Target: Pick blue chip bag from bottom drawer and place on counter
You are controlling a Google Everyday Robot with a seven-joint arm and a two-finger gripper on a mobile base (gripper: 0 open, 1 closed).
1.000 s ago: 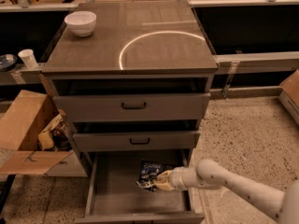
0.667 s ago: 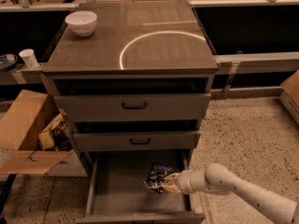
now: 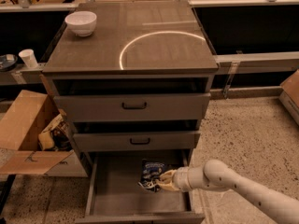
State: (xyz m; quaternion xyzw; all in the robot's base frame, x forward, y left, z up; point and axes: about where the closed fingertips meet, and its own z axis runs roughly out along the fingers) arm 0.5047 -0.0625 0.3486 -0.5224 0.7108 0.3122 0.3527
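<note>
Gripper (image 3: pixel 164 181) is clamping blue chip bag (image 3: pixel 151 171) inside bottom drawer (image 3: pixel 117 188); I'm aiming to lift straight up, clearing its front before swinging to counter (image 3: pixel 154 50)

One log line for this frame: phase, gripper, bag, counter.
phase: pick | gripper: inside bottom drawer, shut on blue chip bag | counter: bag not yet placed

gripper (image 3: pixel 163 181): in the bottom drawer (image 3: pixel 110 188), slides right a bit, then comes back left
blue chip bag (image 3: pixel 150 171): rides along, ends up slightly higher
</note>
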